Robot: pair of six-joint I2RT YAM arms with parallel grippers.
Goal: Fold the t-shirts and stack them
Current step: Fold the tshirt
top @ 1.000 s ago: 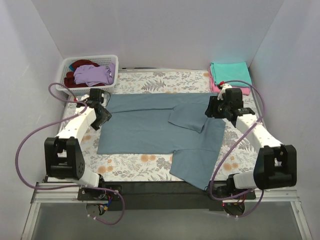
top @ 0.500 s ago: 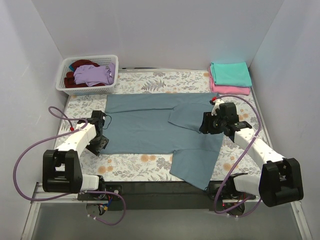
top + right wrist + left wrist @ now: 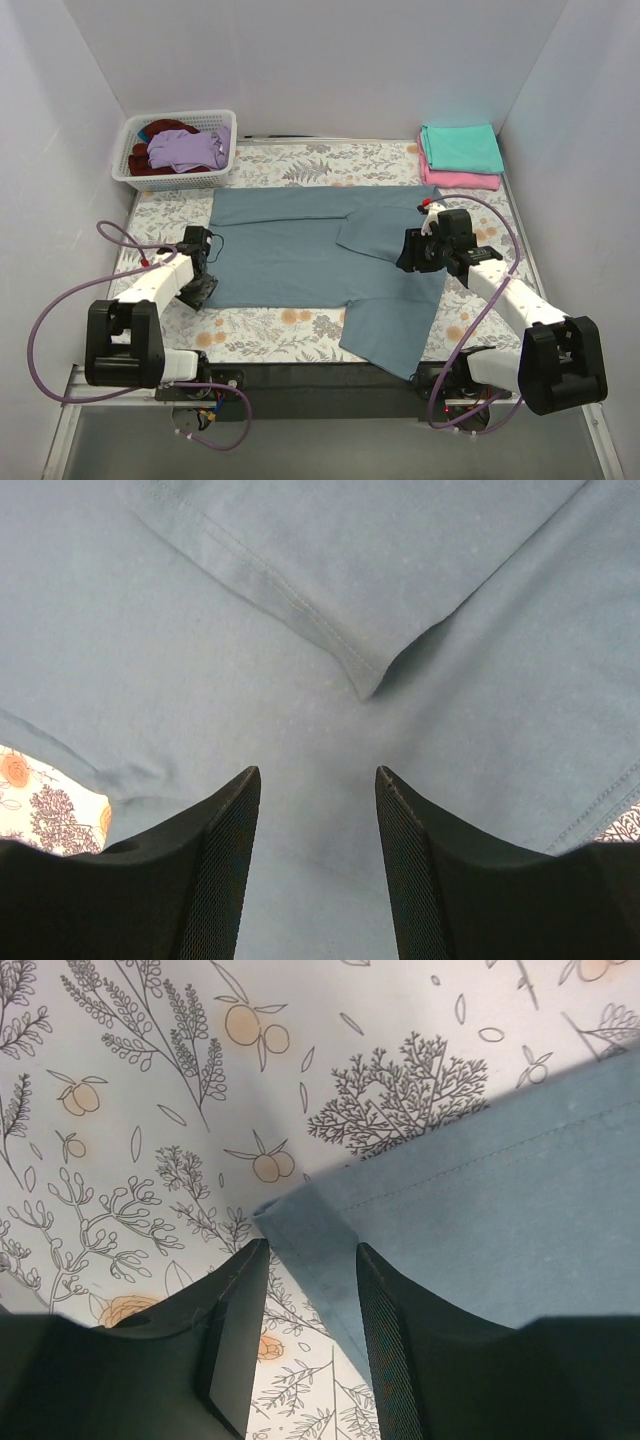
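- The slate blue-grey t-shirt lies spread flat across the middle of the floral table. One sleeve is folded in over its body, and a flap reaches toward 6 o'clock at the near edge.
- The left gripper sits low at the shirt's 8 o'clock corner. Its jaws are apart and the hemmed corner of the cloth lies in the gap between the two fingers. It has not closed on the cloth.
- The right gripper hangs over the shirt's 3 o'clock side, just near of the tip of the folded-in sleeve. Its jaws are spread wide and hold nothing, with only blue-grey cloth below them.
- A folded teal t-shirt rests on a folded pink t-shirt in the 1 o'clock corner, right up against the spread shirt.
- The white basket stands in the 11 o'clock corner. It holds a crumpled lilac t-shirt and a dark red t-shirt.
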